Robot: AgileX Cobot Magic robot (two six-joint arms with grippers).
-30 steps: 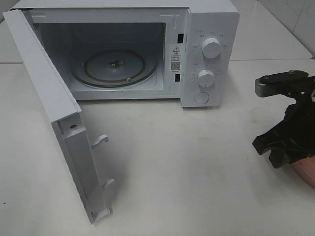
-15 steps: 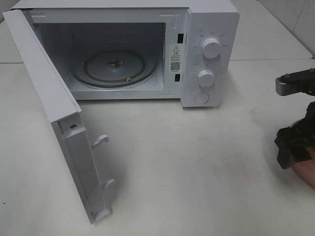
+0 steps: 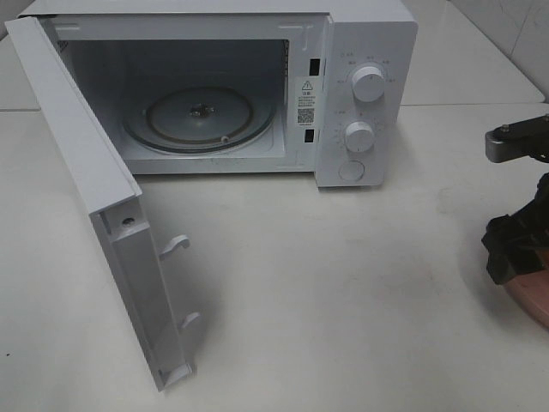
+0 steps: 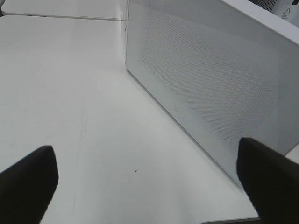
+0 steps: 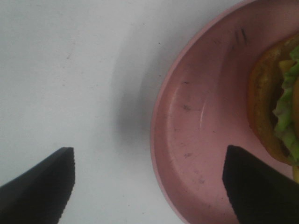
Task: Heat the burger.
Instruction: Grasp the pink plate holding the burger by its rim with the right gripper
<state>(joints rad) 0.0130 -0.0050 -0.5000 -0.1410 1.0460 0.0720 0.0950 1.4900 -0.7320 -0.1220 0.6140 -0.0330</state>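
Pink plate (image 5: 187,140) | burger (image 5: 273,98) on it, just outside right gripper (image 5: 147,156) | gripper released, straddling plate rim

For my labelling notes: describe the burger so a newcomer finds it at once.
Right of the open white microwave, at the high view's edge, a pink plate lies beneath the right pincer. The burger sits on it: the only food, brown bun with green lettuce.

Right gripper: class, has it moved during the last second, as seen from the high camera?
Yes. Measured against the fixed microwave, the right gripper has shifted rightward, away from it, toward the picture's edge and over the pink plate.
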